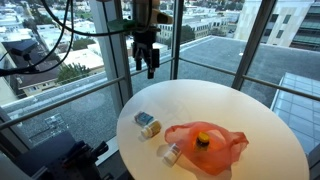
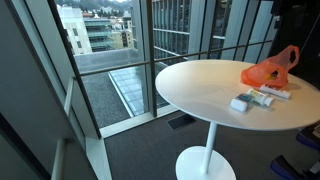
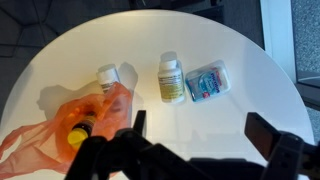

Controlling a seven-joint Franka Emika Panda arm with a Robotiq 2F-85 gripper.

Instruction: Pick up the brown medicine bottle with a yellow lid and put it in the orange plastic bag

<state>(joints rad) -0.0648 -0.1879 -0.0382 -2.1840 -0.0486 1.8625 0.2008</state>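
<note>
The tool (image 1: pixel 149 69) hangs spread and empty, the yellow-lidded bottle (image 3: pixel 84 126) lying inside the orange bag (image 1: pixel 228 150).

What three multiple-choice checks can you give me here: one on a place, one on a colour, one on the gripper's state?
1. Where is the brown bottle with the yellow lid?
A) on the floor
B) in the orange bag
C) standing alone on bare table

2. What colour is the flat pack beside the yellow-labelled bottle?
A) blue
B) red
C) green

3. How is the gripper?
A) shut on a bottle
B) shut on the bag
C) open, holding nothing

Answers:
1 B: the yellow lid shows amid the orange plastic in the wrist view and in an exterior view.
2 A: the pack's face is plainly blue in the wrist view.
3 C: the fingers stand wide apart with only the white table between them.
</note>
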